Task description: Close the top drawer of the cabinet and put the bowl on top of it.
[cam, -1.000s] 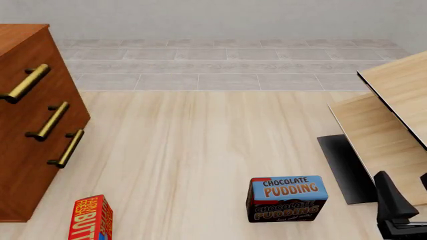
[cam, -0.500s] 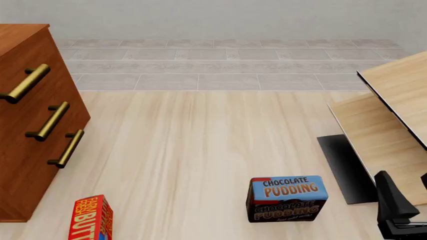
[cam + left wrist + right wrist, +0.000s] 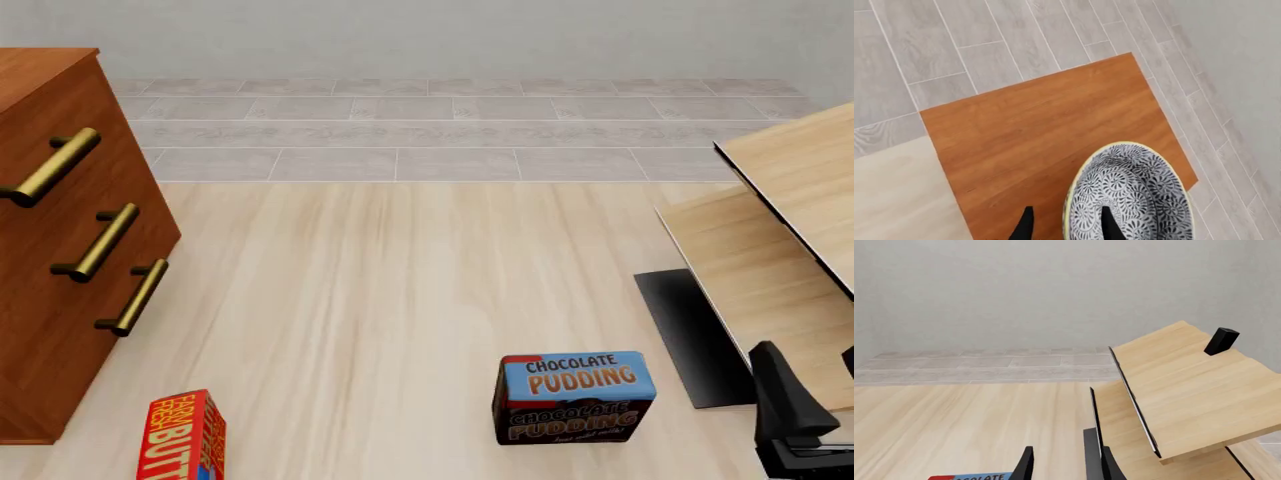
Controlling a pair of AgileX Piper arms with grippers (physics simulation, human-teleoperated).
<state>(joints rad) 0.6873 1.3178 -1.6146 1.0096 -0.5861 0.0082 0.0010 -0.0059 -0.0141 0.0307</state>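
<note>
Left wrist view shows you the bowl [image 3: 1131,197] at the lower right of the frame, over the flat reddish-brown top of the cabinet [image 3: 1034,140]. Your left gripper [image 3: 1066,227] has its two dark fingertips on either side of the bowl's pale yellowish rim, one inside the patterned hollow and one outside, so it is open around the wall. Whether the bowl's base touches the cabinet top, you cannot tell from this angle.

In the front view, the cabinet [image 3: 60,230] fills the left edge of the frame, with the top drawer [image 3: 47,150] and its long brass handle uppermost; all three fronts sit flush in one plane. The bowl and your left gripper are out of that frame. A chocolate pudding box [image 3: 574,397] stands at lower centre right on the pale table [image 3: 400,300], and a red butter box [image 3: 183,437] is at the lower left.

Your right gripper [image 3: 1066,465] shows two dark fingertips with a clear gap and nothing between them, pointing toward the pale wood furniture [image 3: 1187,390].
</note>
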